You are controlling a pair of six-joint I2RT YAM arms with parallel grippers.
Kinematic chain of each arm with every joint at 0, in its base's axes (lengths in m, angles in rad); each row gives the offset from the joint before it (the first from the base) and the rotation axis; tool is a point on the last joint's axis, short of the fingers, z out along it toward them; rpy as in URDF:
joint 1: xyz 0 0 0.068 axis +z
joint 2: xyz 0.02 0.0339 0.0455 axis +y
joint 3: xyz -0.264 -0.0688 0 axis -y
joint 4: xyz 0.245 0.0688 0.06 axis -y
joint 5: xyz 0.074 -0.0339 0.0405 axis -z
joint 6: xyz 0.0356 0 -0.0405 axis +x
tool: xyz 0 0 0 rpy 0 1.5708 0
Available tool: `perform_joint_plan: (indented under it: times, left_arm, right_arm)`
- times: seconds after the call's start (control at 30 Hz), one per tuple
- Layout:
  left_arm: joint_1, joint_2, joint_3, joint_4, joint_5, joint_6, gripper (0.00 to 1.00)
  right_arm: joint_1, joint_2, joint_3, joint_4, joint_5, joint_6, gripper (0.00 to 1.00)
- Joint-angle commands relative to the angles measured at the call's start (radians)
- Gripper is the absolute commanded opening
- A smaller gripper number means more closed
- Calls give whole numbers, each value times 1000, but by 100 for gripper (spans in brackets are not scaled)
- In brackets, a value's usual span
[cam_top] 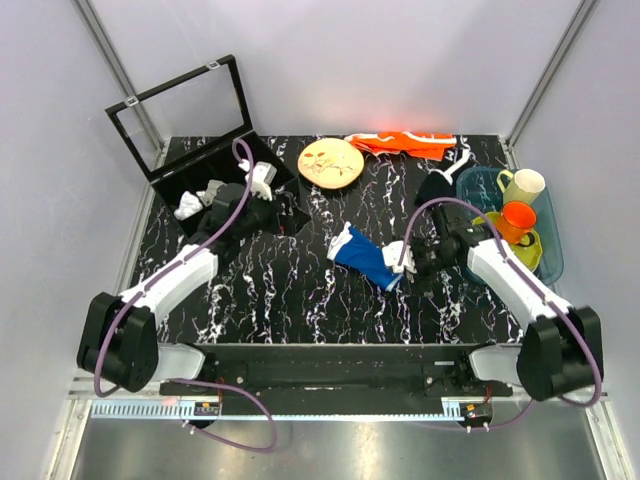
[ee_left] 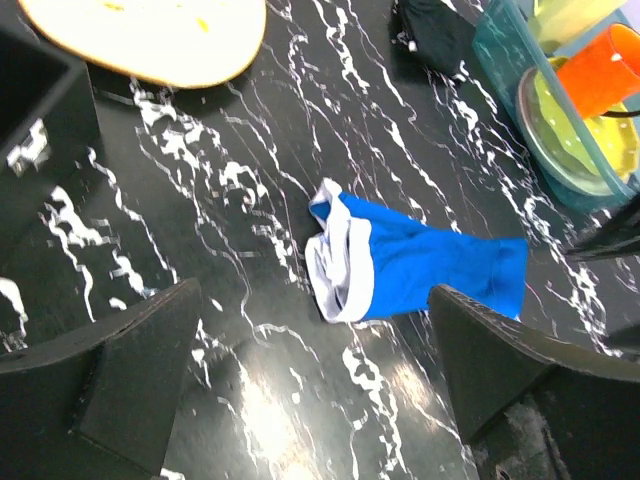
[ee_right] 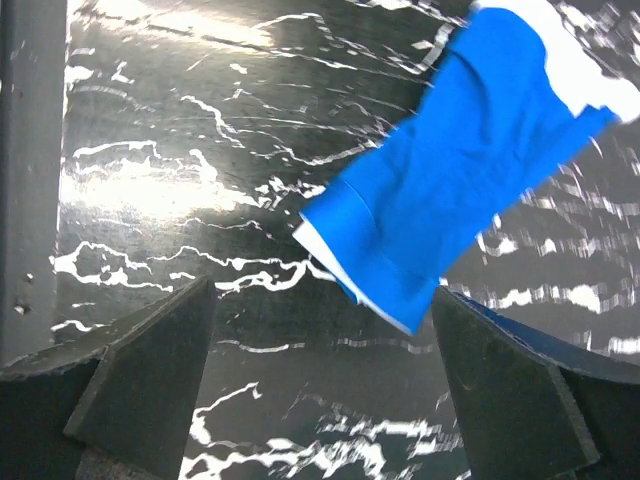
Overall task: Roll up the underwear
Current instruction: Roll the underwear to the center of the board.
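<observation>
The underwear [cam_top: 365, 257] lies on the black marbled table [cam_top: 290, 295], approx. in the middle. It is bunched into a long strip and not rolled. In the top view its white waistband end points left and its plain blue end points right. The right gripper [cam_top: 402, 257] is low, directly at the right end of the underwear. In the right wrist view its jaws stand wide apart w/ the blue end of the underwear reaching in between their tips, but it grasps nothing. A blue corner of the underwear is just beside one finger, but I cannot tell if it touches. The left gripper [cam_top: 260, 182] is well apart from the underwear, up and to the left of it, at the edge of a black box [cam_top: 175, 180] w/ a raised lid. Its jaws are also spread wide and empty, and its wrist cam sees the underwear farther off on the table. Some white cloth pieces [cam_top: 188, 207] lie in the box, left of the underwear. Beyond the underwear there is a round pale plate [cam_top: 331, 163], and farther back an orange cloth [cam_top: 400, 143]. To the right of the underwear, a bit to the back, lies a dark cloth [cam_top: 435, 187]. Next to that is a teal tray [cam_top: 556, 245] w/ cups and a yellow-green dish in it
</observation>
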Motion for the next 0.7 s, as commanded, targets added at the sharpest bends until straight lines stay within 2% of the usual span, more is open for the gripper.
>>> perform_joint_plan:
  times: [0.0, 0.13, 0.33, 0.5, 0.6, 0.67]
  left_arm:
    - [36, -138, -106, 71, 167, -73, 99]
    - [36, -243, -197, 57, 178, -55, 99]
    - [36, -358, -263, 25, 179, -44, 99]
    - [34, -387, -295, 34, 193, -42, 99]
    - [34, -387, -312, 66, 213, -48, 99]
    - [34, -393, -323, 96, 229, -48, 99]
  right_arm:
    - [54, 117, -19, 37, 36, -412, 94]
    - [71, 156, -83, 191, 99, -448, 90]
    - [86, 249, -79, 244, 152, -447, 84]
    - [101, 312, -91, 271, 197, -448, 77]
    - [121, 338, -113, 287, 243, -447, 70]
    - [132, 346, -125, 290, 254, -433, 60]
